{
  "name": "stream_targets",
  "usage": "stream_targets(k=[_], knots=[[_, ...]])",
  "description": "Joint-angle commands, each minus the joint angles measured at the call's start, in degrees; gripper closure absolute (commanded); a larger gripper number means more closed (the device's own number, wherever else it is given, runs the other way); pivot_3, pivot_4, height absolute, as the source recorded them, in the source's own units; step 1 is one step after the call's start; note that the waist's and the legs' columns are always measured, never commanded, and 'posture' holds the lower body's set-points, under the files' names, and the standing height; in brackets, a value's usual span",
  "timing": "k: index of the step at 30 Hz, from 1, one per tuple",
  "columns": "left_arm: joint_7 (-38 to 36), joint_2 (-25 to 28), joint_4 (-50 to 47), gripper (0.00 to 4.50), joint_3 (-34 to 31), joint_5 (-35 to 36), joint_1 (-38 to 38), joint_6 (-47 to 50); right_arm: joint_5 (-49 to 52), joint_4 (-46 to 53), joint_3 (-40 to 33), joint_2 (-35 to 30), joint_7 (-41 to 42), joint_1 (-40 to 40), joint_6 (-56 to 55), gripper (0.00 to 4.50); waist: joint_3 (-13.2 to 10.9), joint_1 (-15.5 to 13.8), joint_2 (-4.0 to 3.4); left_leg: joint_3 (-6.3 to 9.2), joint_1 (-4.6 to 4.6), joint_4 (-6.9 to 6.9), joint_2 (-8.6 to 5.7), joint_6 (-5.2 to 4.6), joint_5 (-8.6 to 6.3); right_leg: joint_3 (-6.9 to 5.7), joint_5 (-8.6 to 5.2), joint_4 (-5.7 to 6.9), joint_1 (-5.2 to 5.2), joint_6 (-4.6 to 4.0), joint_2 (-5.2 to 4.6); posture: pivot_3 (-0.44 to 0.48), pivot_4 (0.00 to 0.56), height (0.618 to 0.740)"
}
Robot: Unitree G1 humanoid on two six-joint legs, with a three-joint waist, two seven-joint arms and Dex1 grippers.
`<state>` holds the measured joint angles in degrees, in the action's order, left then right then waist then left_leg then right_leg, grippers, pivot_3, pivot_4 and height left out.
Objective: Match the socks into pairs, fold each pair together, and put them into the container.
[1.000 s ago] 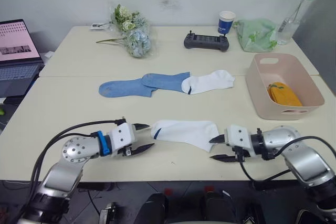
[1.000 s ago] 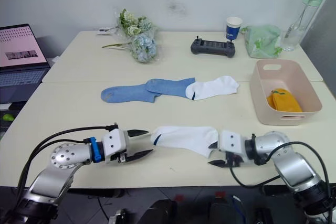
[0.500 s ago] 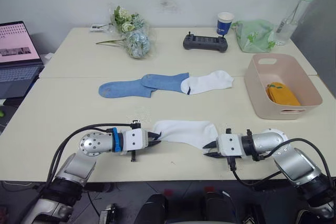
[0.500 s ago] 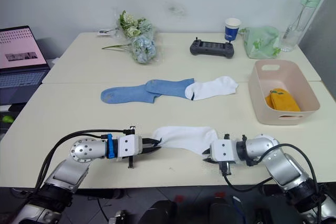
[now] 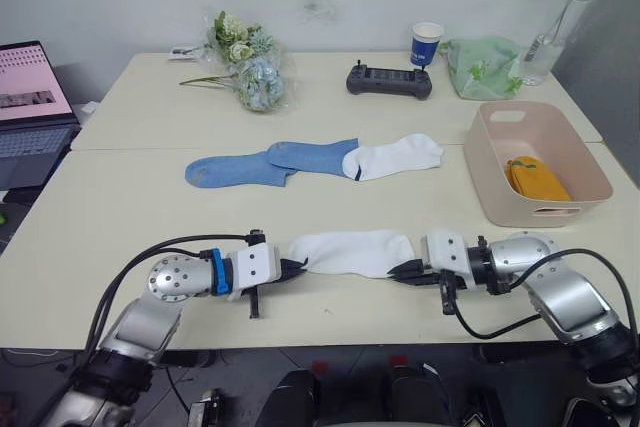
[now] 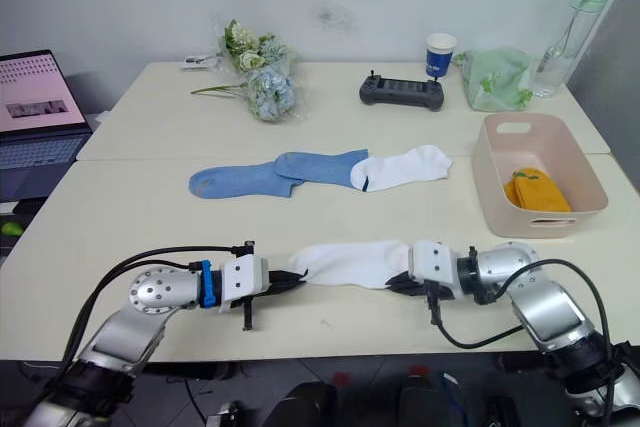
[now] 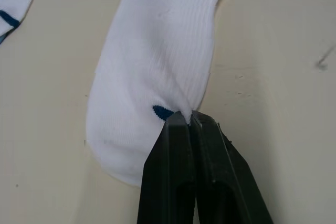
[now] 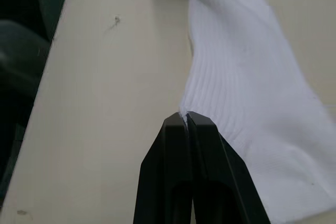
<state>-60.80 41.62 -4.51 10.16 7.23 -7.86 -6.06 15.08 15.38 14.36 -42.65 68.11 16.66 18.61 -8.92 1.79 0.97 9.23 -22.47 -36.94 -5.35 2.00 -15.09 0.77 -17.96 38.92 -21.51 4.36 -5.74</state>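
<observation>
The near sock (image 5: 345, 252) is white with dark blue trim, two of the three far socks (image 5: 270, 162) light blue and the third white, the container (image 5: 592, 181) pale pink, the table (image 5: 120, 207) cream, and each pincer black.

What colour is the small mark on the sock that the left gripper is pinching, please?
Dark blue, on a white sock; the left wrist view shows it best, beside the left gripper.

Bare table (image 5: 130, 202) around the near white sock (image 5: 350, 250) (far clutter well apart)
</observation>
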Motion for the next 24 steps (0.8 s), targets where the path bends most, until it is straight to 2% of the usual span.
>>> stream_targets(k=[1,5,8,11,17,24], knots=[[-2.52,3.91,-10.66,4.48,-2.93,6.07,2.91,7.85,11.19,7.91,-3.37,-2.26,2.73,0.78,12.24,4.45,-0.01,-0.03,0.01,0.01,-0.02,-0.01,0.01,-0.01,0.0,-0.01,0.0,-0.01,0.01,0.0,0.0,0.0,0.15,0.74],[-4.9,10.52,-23.29,4.48,-5.34,17.69,7.37,25.57,20.6,12.5,-5.13,-6.83,5.25,0.65,23.5,4.45,-0.04,-0.08,-0.01,0.02,-0.05,0.0,0.0,-0.22,-0.13,-0.01,0.0,-0.06,0.01,0.0,-0.01,0.0,0.15,0.74],[-6.11,16.7,-30.63,4.48,-8.85,31.93,9.21,41.07,27.93,14.66,-5.83,-11.01,7.49,1.18,31.99,4.45,-0.1,-0.08,-0.05,0.03,-0.08,0.0,0.02,-0.28,-0.16,-0.03,-0.01,-0.06,-0.01,-0.01,0.0,0.0,0.15,0.74],[-4.1,17.22,-30.76,4.48,-9.45,39.71,7.37,49.74,30.72,14.34,-4.78,-11.63,6.74,1.37,35.88,4.45,-0.1,-0.12,-0.06,0.02,-0.01,0.0,0.02,-0.33,-0.19,-0.07,-0.01,-0.06,0.08,-0.01,0.0,0.0,0.15,0.74],[-1.23,13.02,-20.53,4.48,-1.36,29.54,1.06,48.83,20.29,3.03,-0.37,-4.97,1.21,4.88,28.57,4.45,-0.11,-0.08,-0.04,-0.09,0.02,0.0,0.01,-0.31,-0.18,-0.03,-0.02,-0.05,0.09,0.0,0.02,0.0,0.15,0.74],[-0.45,6.62,-8.8,4.48,3.18,20.08,-9.38,43.49,11.35,-10.16,1.18,1.08,-1.1,12.1,20.32,4.45,-0.11,-0.11,-0.04,-0.06,-0.11,-0.02,0.0,-0.07,-0.04,-0.04,-0.01,-0.05,-0.03,-0.01,0.01,0.0,0.15,0.74]])
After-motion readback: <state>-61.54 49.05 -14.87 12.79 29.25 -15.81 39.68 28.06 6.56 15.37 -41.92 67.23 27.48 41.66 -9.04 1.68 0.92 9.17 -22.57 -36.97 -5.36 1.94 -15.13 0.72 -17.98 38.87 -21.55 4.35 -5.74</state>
